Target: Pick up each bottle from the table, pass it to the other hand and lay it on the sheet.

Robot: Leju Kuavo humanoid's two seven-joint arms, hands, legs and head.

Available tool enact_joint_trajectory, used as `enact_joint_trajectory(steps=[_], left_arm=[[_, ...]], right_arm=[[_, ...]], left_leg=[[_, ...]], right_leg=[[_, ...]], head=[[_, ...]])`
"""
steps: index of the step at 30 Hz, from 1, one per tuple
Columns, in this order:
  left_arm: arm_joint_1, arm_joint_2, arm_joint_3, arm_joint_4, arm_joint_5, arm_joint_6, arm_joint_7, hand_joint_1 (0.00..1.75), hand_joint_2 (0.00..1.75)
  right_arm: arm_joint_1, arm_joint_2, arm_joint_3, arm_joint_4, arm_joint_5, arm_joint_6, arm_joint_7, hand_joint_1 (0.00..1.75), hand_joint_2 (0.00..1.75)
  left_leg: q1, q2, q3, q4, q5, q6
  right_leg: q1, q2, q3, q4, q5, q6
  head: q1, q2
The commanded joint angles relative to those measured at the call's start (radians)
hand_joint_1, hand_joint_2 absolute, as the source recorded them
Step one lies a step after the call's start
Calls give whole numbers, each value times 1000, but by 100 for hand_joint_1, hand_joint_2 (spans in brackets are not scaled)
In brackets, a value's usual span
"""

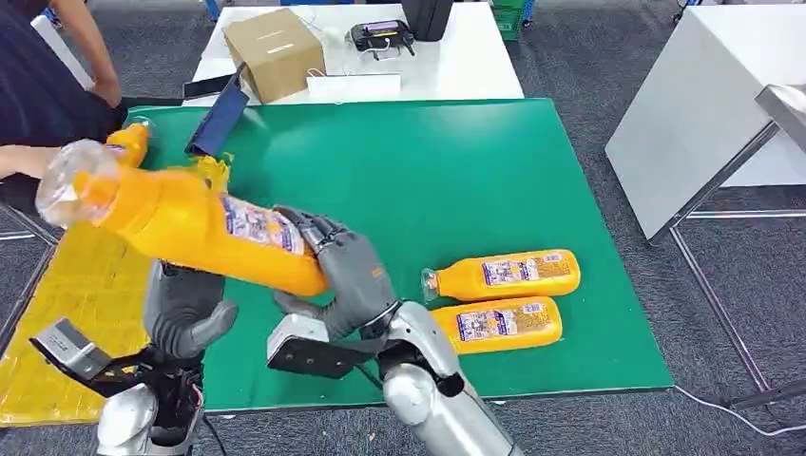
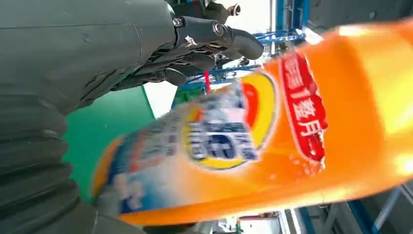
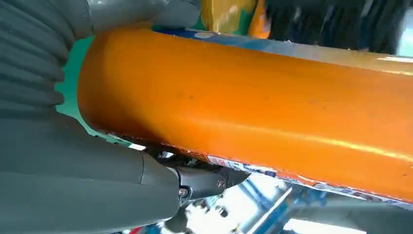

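The left hand (image 1: 185, 318) sits nearest, low beneath the raised bottle (image 1: 190, 223); in the left wrist view its fingers (image 2: 214, 36) are spread and hold nothing. Just beside it, the right hand (image 1: 342, 271) clamps the bottle at its base end. The bottle's long axis runs from that grip up and leftward, cap end over the yellow sheet (image 1: 81, 294). The handover likely needs the left hand to rise to the bottle's middle. Farther right, two bottles (image 1: 504, 299) lie on the green table (image 1: 428, 171).

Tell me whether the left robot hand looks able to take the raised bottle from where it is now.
Probably yes. The left robot hand sits open just under the raised bottle, which the right robot hand holds by its base. Nothing lies between them.
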Motion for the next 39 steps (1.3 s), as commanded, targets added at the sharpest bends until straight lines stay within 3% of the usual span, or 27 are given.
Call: enact_joint_trajectory(steps=[1,8,13,14,22,35,36,37,38,39], left_arm=[[-11,-12,33,15,0,-7,-2,0,175],[-5,-5,28,13,11,-18,-3,0,175],[-25,1,27,30,26,-17,-6,0,175],[-25,-2,32,29,42,-19,-11,175,175],[-15,4,39,30,57,-54,-29,175,175],[4,29,13,11,-91,-22,-66,175,175],[4,35,14,7,-139,4,-70,175,175],[4,43,15,8,-158,12,-71,175,175],[-1,54,15,4,-254,65,-79,175,175],[-12,78,6,11,-423,163,-86,175,175]], right_arm=[[1,-27,159,167,8,38,18,175,175],[39,-33,209,274,43,38,2,175,175],[-26,-63,225,330,13,64,-16,175,175],[-32,-65,225,339,6,63,-20,175,175],[21,-38,224,281,35,42,26,175,175],[19,-92,51,58,1,37,61,175,175],[23,-99,32,37,13,28,75,51,175],[26,-109,13,16,14,24,77,51,175],[32,-112,-8,-1,3,36,92,0,175],[37,-128,-34,-36,0,31,92,0,175]], left_leg=[[1,0,5,-1,-2,-1],[2,-2,8,-2,-3,-1],[1,-2,5,-2,-1,-1],[2,-3,7,-1,-2,-1],[1,-3,4,-1,-1,-1],[2,-4,3,0,-2,-1],[1,-3,2,0,-1,0],[2,-4,4,0,-2,-1],[1,-4,3,0,-1,-1],[2,-4,5,0,-2,-1]], right_leg=[[1,5,6,-2,-1,-1],[1,5,9,-4,-2,-2],[0,1,4,-3,-2,-1],[1,3,8,-3,-3,-2],[0,2,3,-3,-2,-1],[1,2,3,-2,-2,-1],[0,1,1,-1,-1,-1],[1,2,4,-2,-2,-1],[1,2,3,-2,-2,-1],[1,2,5,-2,-3,-1]], head=[[0,0],[0,0],[0,0],[0,0],[0,0],[0,0],[0,0],[0,0],[0,0],[0,0]])
